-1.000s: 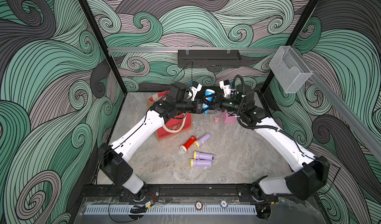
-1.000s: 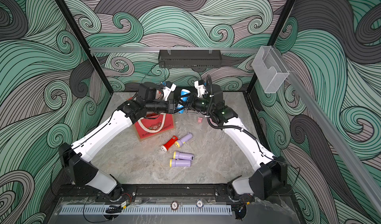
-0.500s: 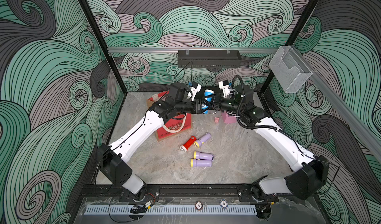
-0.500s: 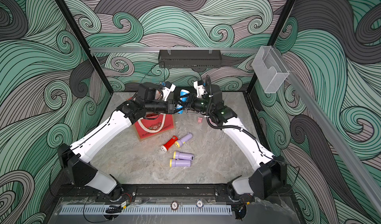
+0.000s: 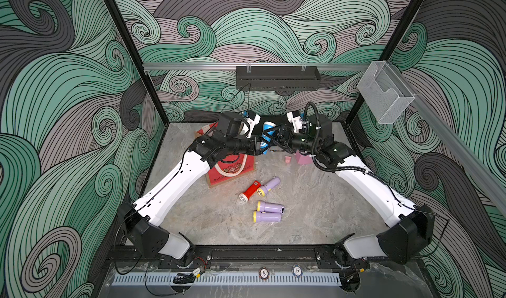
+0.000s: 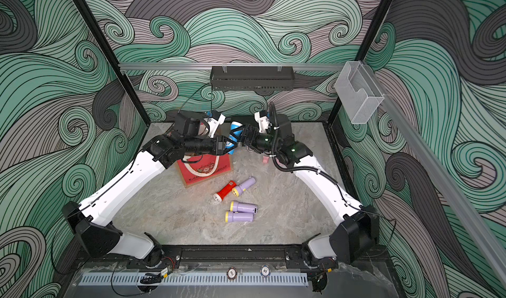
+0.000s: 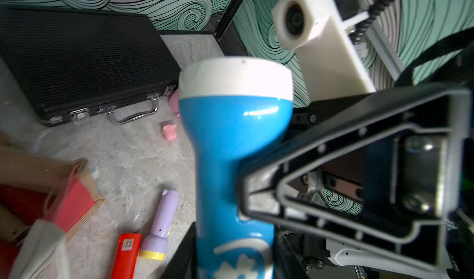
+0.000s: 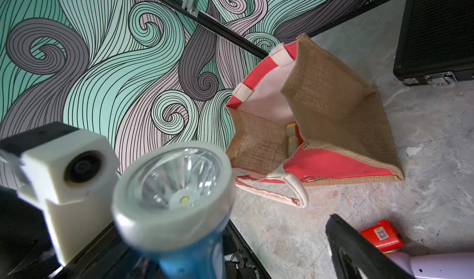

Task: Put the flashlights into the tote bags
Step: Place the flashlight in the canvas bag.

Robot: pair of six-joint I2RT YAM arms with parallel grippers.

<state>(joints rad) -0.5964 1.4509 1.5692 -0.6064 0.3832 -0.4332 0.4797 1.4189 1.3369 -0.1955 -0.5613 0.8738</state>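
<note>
Since the blue flashlight (image 7: 236,136) is looking light, stiff and slick, we are gripping its narrow handle in our left pincer (image 5: 260,145), aloft near the tote bag (image 8: 333,98), our right pincer (image 5: 270,140) gaping empty.

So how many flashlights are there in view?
5. The blue flashlight is held aloft at the back; the red flashlight and a lilac flashlight lie together on the table; two lilac flashlights lie side by side nearer the front. The tote bag may hide more.
</note>
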